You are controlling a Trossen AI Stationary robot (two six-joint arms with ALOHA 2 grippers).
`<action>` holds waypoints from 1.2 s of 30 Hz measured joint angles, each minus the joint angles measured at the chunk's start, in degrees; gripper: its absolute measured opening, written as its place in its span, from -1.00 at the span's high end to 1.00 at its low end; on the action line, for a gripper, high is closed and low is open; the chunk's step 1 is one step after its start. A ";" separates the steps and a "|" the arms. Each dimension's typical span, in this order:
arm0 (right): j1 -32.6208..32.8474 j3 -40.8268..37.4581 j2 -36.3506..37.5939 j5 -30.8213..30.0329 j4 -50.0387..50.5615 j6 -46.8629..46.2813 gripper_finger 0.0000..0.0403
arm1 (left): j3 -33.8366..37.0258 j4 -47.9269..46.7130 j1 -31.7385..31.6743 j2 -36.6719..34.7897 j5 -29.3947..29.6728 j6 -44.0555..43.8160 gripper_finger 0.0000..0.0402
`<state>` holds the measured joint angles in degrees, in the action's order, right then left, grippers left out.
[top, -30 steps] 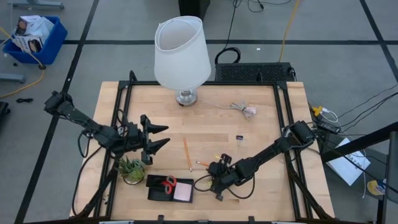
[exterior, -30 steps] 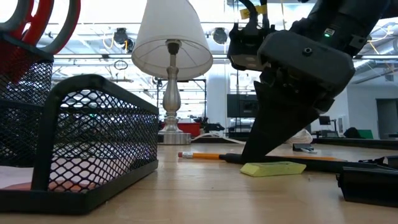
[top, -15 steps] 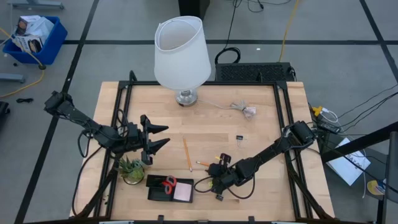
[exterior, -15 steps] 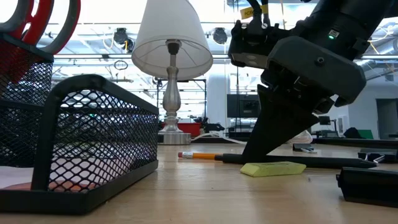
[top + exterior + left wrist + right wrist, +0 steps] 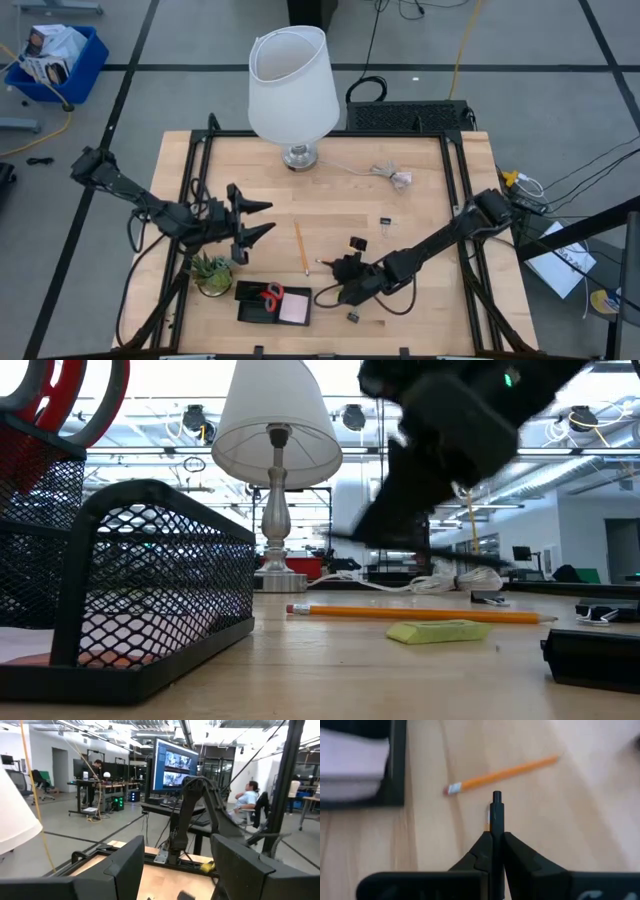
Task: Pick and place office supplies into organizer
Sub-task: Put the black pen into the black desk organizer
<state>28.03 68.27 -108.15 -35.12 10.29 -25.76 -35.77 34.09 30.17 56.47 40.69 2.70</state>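
The right gripper (image 5: 494,841) pinches a black pen (image 5: 496,812) between its dark fingers, above the wooden table (image 5: 580,820). An orange pencil (image 5: 502,774) lies on the wood beyond, near the black organizer (image 5: 396,765) holding a pink pad (image 5: 350,765)

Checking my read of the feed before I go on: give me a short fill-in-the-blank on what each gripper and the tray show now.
1. The right gripper is shut on a dark ____.
2. The scissors lie in the organizer beside the pink ____.
3. The left gripper, above the table near the plant, is ____ and holds nothing.
4. An orange ____ lies on the table beyond the right gripper's fingertips.

Missing words: pen; sticky-note pad; open; pencil
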 joint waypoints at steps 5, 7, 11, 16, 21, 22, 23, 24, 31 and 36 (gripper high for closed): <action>-1.10 0.02 2.68 -2.33 -6.43 8.16 0.91 | 0.00 -0.75 -0.89 0.20 -0.10 -0.44 -0.17; -1.49 0.02 3.27 -2.25 -11.83 12.85 0.91 | 0.00 -1.75 -0.92 0.17 -0.18 -0.91 -0.17; -1.94 0.13 3.40 -2.31 -22.62 23.51 0.90 | 0.04 -12.49 1.10 0.06 -4.46 -6.32 -0.17; -3.04 0.13 3.42 -2.14 -34.49 33.32 0.90 | 0.09 -14.76 3.86 2.18 -8.20 -7.62 -0.17; -4.08 0.13 3.42 2.55 -44.92 39.42 0.90 | 0.01 -9.55 6.14 4.50 -12.37 -0.04 -0.17; -4.12 0.15 3.44 3.48 -46.47 40.40 0.90 | 0.04 -8.72 6.43 4.89 -12.22 0.58 -0.17; -4.09 0.15 3.44 3.84 -47.74 41.63 0.90 | 0.04 -7.89 6.68 5.08 -12.03 0.99 -0.17; -3.97 0.15 3.44 3.85 -48.67 42.82 0.90 | 0.04 -7.18 6.76 5.17 -11.71 1.29 -0.17; -3.88 0.15 3.44 6.94 -51.65 44.73 0.90 | 0.02 -5.70 5.48 5.88 -11.38 0.66 -0.17; -5.46 0.15 3.44 11.02 -53.59 44.02 0.90 | 0.02 -4.22 4.00 7.96 -12.22 0.00 -0.17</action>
<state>22.57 68.42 -104.71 -24.10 -43.30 18.26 -35.75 29.87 34.17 64.43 28.47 2.70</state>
